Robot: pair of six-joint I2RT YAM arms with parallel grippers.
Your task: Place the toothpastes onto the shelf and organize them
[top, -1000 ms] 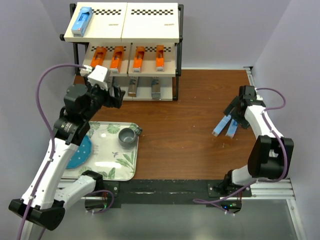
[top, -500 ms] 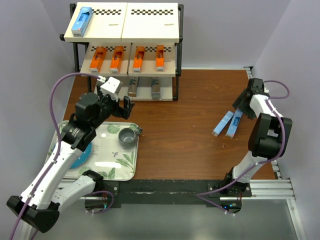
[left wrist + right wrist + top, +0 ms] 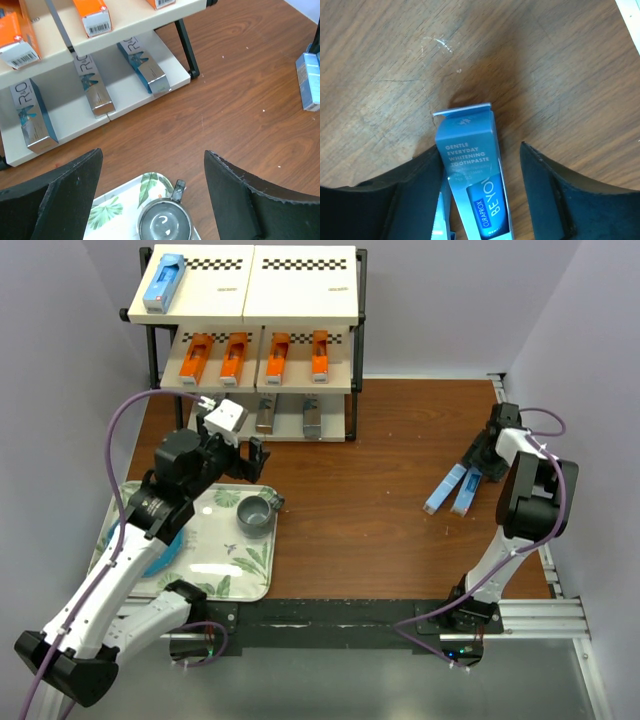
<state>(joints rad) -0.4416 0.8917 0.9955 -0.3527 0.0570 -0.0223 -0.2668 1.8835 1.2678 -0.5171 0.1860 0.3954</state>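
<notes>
The shelf (image 3: 300, 290) stands at the back left. One light blue toothpaste (image 3: 163, 282) lies on its top board, several orange ones (image 3: 235, 358) on the middle, and metallic dark blue ones (image 3: 265, 415) on the bottom, also in the left wrist view (image 3: 95, 87). Two light blue toothpastes (image 3: 442, 488) lie on the table at the right. My right gripper (image 3: 476, 462) is open over their far ends. In the right wrist view one box (image 3: 475, 165) lies between its fingers (image 3: 555, 190), untouched on the right side. My left gripper (image 3: 245, 455) is open and empty above the tray's far edge.
A leaf-patterned tray (image 3: 215, 575) lies at the front left with a grey cup (image 3: 255, 515) and a round blue plate (image 3: 160, 545). The cup also shows below my left fingers (image 3: 162, 225). The wall is close to the right of my right arm.
My left arm has drawn back from the shelf, down and right over the tray's edge. My right wrist has come down and now sits at the far ends of the two boxes.
</notes>
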